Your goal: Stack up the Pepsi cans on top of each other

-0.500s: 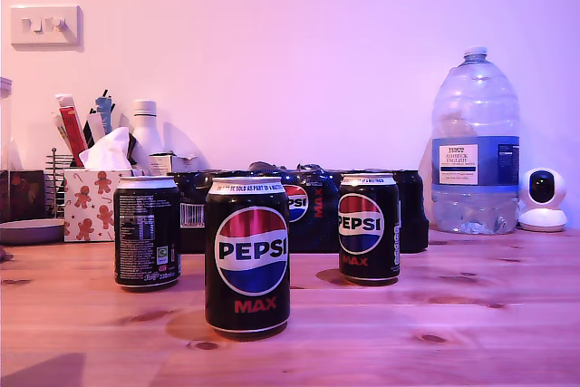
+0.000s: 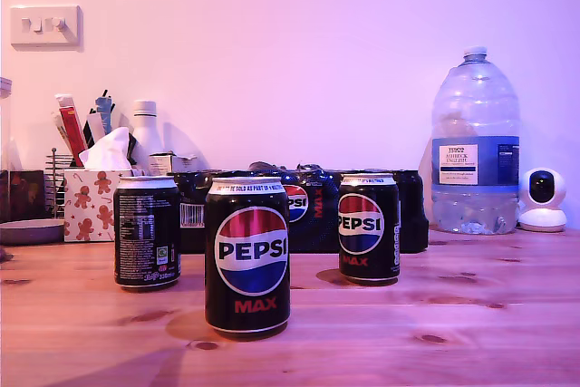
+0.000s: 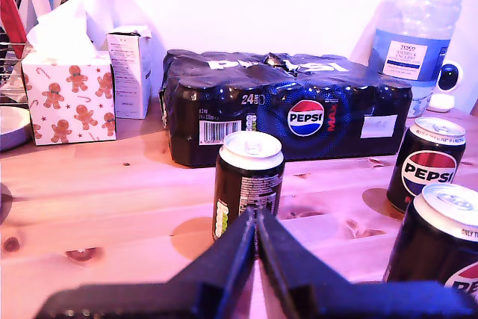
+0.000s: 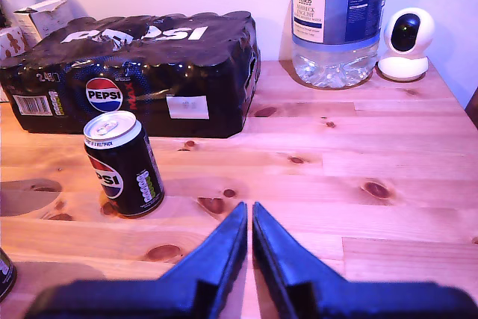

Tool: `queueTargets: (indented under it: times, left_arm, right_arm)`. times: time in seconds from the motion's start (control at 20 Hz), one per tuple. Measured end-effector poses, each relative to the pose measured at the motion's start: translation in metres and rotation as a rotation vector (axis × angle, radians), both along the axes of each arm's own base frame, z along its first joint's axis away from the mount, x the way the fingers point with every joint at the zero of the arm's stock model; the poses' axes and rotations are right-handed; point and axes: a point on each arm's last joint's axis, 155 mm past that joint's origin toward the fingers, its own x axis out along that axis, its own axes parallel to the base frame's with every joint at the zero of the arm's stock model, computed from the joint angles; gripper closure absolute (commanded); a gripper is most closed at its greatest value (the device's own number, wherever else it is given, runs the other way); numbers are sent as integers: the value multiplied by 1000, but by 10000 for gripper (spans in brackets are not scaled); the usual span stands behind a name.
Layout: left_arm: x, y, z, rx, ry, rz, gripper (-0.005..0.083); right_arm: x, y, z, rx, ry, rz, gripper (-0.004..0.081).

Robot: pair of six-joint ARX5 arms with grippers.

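Bench [image 2: 507, 314]: carries the multipack [image 2: 308, 210] at the back and three cans standing apart before it, none stacked. Middle can [image 2: 246, 256] is nearest the exterior camera; first can [image 2: 147, 231] is seen at the exterior view's left, third can [image 2: 368, 227] at its right. First tool [image 3: 256, 222] and second tool [image 4: 249, 214]: tips pressed together, empty. All stacking is judged outstanding.
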Motion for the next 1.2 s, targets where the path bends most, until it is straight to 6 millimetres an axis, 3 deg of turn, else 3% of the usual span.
queueTargets:
  times: [0.15, 0.25, 0.3, 0.4, 0.45, 0.5, 0.7, 0.85, 1.05, 1.2]
  left_arm:
    - [-1, 0, -7, 9, 25, 0, 779]
    - [-1, 0, -8, 10, 29, 0, 705]
    - [-1, 0, -8, 10, 29, 0, 603]
    - [-1, -2, -8, 9, 30, -12, 288]
    - [-2, -3, -8, 8, 30, -20, 171]
    - [-2, -4, -8, 7, 30, -24, 113]
    - [-2, -4, -8, -31, 46, -22, 76]
    - [-3, -4, -11, -27, 58, -22, 76]
    - [-2, -4, -12, -25, 62, -19, 76]
    - [0, -3, -24, 1, 104, -14, 77]
  right_arm:
    - [0, 1, 0, 2, 1, 7, 782]
    - [2, 8, -2, 10, 13, 41, 732]
    - [4, 13, -4, 14, 26, 62, 629]
    - [9, 21, -7, 23, 48, 100, 345]
    - [12, 21, -8, 26, 55, 99, 275]
    - [15, 21, -9, 50, 65, 91, 271]
    - [30, 24, -9, 78, 76, 83, 271]
    - [39, 25, -28, 197, 174, 36, 271]
    - [59, 31, -46, 202, 235, 41, 277]
    - [65, 39, -51, 171, 241, 84, 278]
